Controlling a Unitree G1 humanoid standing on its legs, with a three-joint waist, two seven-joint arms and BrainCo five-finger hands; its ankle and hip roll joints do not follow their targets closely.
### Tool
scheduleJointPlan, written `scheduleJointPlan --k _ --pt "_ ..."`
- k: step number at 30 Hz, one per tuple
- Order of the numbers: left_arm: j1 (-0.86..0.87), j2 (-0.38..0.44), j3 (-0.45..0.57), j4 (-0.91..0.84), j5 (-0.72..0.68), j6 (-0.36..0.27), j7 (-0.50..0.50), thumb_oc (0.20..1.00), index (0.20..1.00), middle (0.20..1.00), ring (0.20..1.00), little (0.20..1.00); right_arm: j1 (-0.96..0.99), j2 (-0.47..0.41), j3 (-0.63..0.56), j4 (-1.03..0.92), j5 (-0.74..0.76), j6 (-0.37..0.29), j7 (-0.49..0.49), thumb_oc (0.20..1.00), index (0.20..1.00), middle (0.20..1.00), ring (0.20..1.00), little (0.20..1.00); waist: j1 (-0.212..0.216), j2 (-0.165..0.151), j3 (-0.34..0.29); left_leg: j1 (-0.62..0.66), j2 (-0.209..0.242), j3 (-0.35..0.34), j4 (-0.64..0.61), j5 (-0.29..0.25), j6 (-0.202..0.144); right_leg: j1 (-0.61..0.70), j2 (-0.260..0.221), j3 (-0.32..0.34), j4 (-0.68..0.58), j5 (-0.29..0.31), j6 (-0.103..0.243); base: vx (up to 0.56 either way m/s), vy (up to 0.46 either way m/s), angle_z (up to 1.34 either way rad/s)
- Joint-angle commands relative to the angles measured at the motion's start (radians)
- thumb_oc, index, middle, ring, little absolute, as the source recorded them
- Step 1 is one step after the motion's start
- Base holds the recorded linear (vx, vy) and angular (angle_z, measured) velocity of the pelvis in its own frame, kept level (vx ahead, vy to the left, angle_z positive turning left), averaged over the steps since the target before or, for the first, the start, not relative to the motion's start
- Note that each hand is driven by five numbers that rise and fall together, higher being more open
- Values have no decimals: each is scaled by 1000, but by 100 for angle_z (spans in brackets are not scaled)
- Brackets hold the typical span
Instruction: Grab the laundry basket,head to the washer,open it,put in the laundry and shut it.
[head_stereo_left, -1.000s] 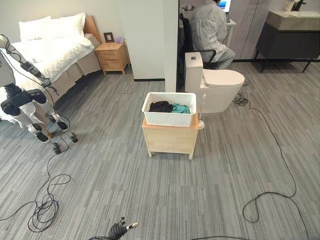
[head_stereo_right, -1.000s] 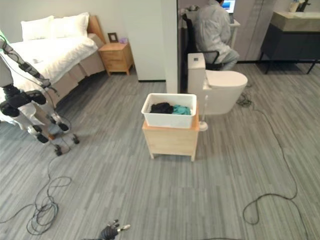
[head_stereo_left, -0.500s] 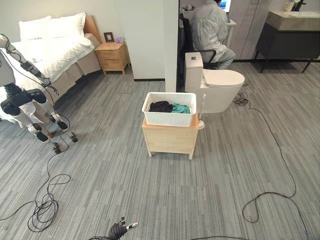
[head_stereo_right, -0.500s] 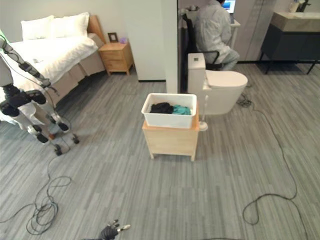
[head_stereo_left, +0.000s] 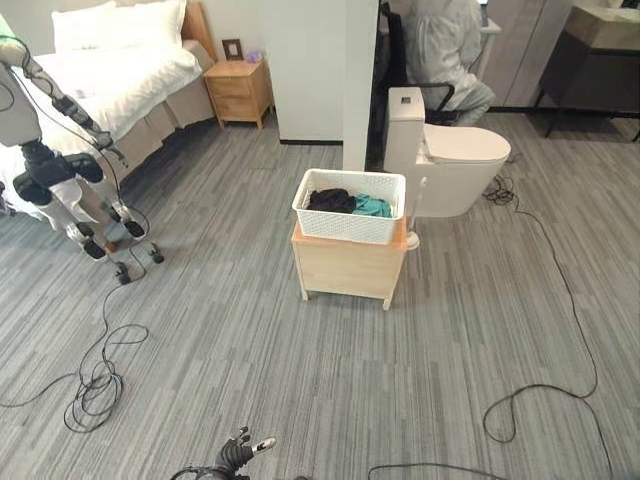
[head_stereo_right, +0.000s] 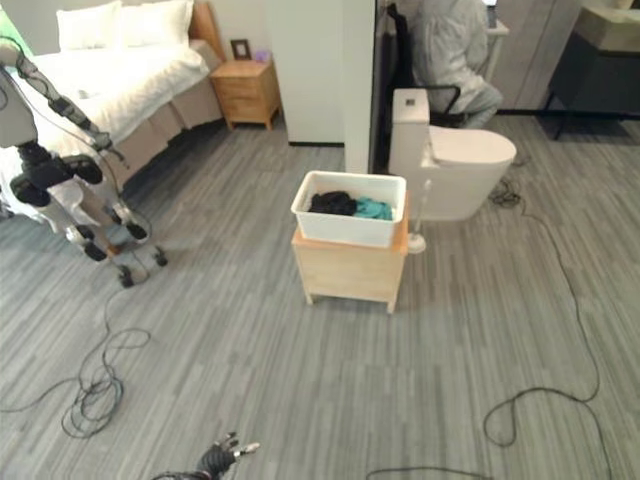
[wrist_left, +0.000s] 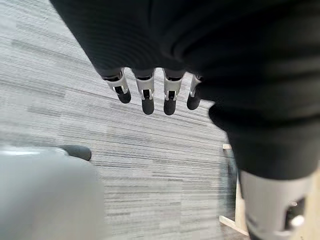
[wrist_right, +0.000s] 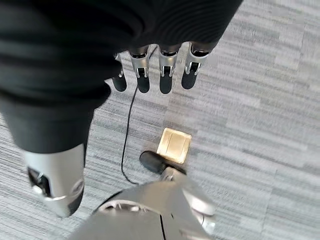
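Note:
A white laundry basket (head_stereo_left: 350, 205) stands on a low wooden stand (head_stereo_left: 348, 268) in the middle of the room, a few steps ahead of me. Inside it lie a black garment (head_stereo_left: 328, 200) and a teal one (head_stereo_left: 372, 207). My left hand (head_stereo_left: 238, 455) hangs low at the bottom edge of the eye views, far from the basket. In its wrist view the left hand (wrist_left: 145, 92) has relaxed fingers over bare carpet and holds nothing. My right hand (wrist_right: 160, 70) also hangs over the carpet with relaxed fingers and holds nothing.
Behind the basket are a toilet (head_stereo_left: 455, 165) and a wall pillar (head_stereo_left: 358, 80), and a person (head_stereo_left: 445, 45) sits beyond. Another robot on a wheeled stand (head_stereo_left: 70, 190) is at the left by a bed (head_stereo_left: 110, 70). Cables (head_stereo_left: 95, 385) loop on the floor.
The whole picture has shifted: the camera has moved a little forward and tilted down. The basket, the stand and both hands keep their places.

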Motion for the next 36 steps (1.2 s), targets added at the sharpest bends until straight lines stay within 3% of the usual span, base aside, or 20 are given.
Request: scheduleJointPlan --k 1,3,5,8,9,10,12,14,16,17,18,19,21,22,25,27,32,34,36 --pt "-12 2 -24 -16 -60 -26 9 1000 1000 1000 1000 1000 -9 -45 29 30 33 -3 -11 1000 1000 1000 1000 1000 17 -3 17 -174 118 -55 139 255 -77 44 -33 -5 63 -32 63 44 -150 8" --pt "-13 1 -23 -16 -67 -27 9 1000 1000 1000 1000 1000 -12 -47 34 29 32 -2 -12 1000 1000 1000 1000 1000 17 -5 16 -185 132 -22 110 256 -71 48 -28 -8 55 -38 62 111 -45 16" --pt "-17 2 -14 -25 -84 -34 15 1000 1000 1000 1000 1000 -27 -61 49 30 28 1 -13 1000 1000 1000 1000 1000 39 -18 3 -207 151 35 -85 217 -58 68 -30 -9 18 -48 88 253 55 12" --pt "-25 2 -13 -19 -93 -41 25 1000 1000 1000 1000 1000 -42 -56 60 21 35 -6 -16 1000 1000 1000 1000 1000 65 -19 -10 -232 168 43 -269 253 -59 91 -28 9 9 -84 114 270 87 -11" --pt "-25 2 -13 -19 -93 -41 25 1000 1000 1000 1000 1000 -42 -56 60 21 35 -6 -16 1000 1000 1000 1000 1000 66 -21 -9 -227 167 46 -274 254 -59 92 -31 10 10 -85 115 415 158 -16" --pt "-23 5 -4 -18 -96 -44 28 1000 1000 1000 1000 1000 -45 -47 59 14 31 -7 -10 1000 1000 1000 1000 1000 90 -25 -31 -228 156 42 -292 259 -54 122 -43 30 24 -103 140 438 181 -24" --pt "-19 10 -1 -22 -96 -44 29 1000 1000 1000 1000 1000 -41 -40 61 12 31 -8 -8 1000 1000 1000 1000 1000 103 -31 -38 -220 141 27 -276 257 -46 128 -57 41 43 -114 144 439 190 -46" --pt "-36 34 -12 -29 -83 -41 25 1000 1000 1000 1000 1000 -36 -30 38 -4 57 -13 -5 1000 1000 1000 1000 1000 112 -67 -43 -247 82 27 -161 204 -5 123 -117 63 161 -111 164 481 224 -77" --pt "-49 44 -22 -9 -48 -38 25 1000 1000 1000 1000 1000 -38 -20 31 -16 78 -17 -6 1000 1000 1000 1000 1000 105 -85 -52 -224 35 43 -145 163 31 91 -146 78 261 -59 182 330 202 -33" --pt "-54 49 -30 -7 -34 -35 22 1000 1000 1000 1000 1000 -36 -18 28 -29 82 -19 -4 1000 1000 1000 1000 1000 97 -88 -57 -211 17 49 -148 146 50 60 -158 91 336 -4 190 214 155 -17" --pt "-54 49 -30 -7 -34 -35 22 1000 1000 1000 1000 1000 -36 -18 28 -29 82 -19 -4 1000 1000 1000 1000 1000 97 -88 -58 -212 17 49 -148 146 50 59 -157 91 336 -4 190 278 251 24" --pt "-58 73 -48 -27 -19 -33 15 1000 1000 1000 1000 1000 -46 -14 38 -68 92 -18 -4 1000 1000 1000 1000 1000 74 -86 -46 -174 -9 60 -161 112 91 -30 -177 128 522 145 203 266 238 37" --pt "-69 91 -55 -41 -21 -33 16 1000 1000 1000 1000 1000 -59 -7 58 -129 90 -21 -7 1000 1000 1000 1000 1000 52 -61 -26 -127 -4 75 -173 82 114 -109 -214 92 628 216 213 271 235 26" --pt "-71 96 -58 -46 -20 -33 19 1000 1000 1000 1000 1000 -61 -7 66 -156 84 -20 -5 1000 1000 1000 1000 1000 42 -49 -19 -101 0 81 -182 71 123 -151 -229 64 648 215 206 254 140 -6" --pt "-64 106 -52 -52 -19 -33 19 1000 1000 1000 1000 1000 -47 -11 86 -212 71 -19 2 1000 1000 1000 1000 1000 11 -34 5 -16 8 94 -214 36 121 -241 -241 -20 555 131 182 300 44 -24" --pt "-67 106 -52 -48 -14 -35 18 1000 1000 1000 1000 1000 -34 -11 92 -218 69 -13 7 1000 1000 1000 1000 1000 -18 -32 23 49 6 92 -241 9 111 -286 -218 -35 435 96 173 332 -46 -27" --pt "-84 101 -36 -45 18 -42 15 1000 1000 1000 1000 1000 11 -1 71 -197 79 -6 21 1000 1000 1000 1000 1000 -76 -58 30 180 -25 73 -273 -77 84 -360 -199 17 96 207 224 425 -109 0" --pt "-94 95 -31 -33 30 -47 20 1000 1000 1000 1000 1000 35 8 60 -189 86 -9 30 1000 1000 1000 1000 1000 -96 -66 23 229 -30 63 -281 -110 79 -363 -188 43 47 236 235 426 -122 12" --pt "-99 90 -32 -35 34 -53 23 1000 1000 1000 1000 1000 68 8 49 -187 93 -12 35 1000 1000 1000 1000 1000 -108 -83 2 276 -35 44 -284 -148 75 -338 -175 72 52 247 226 418 -152 43"
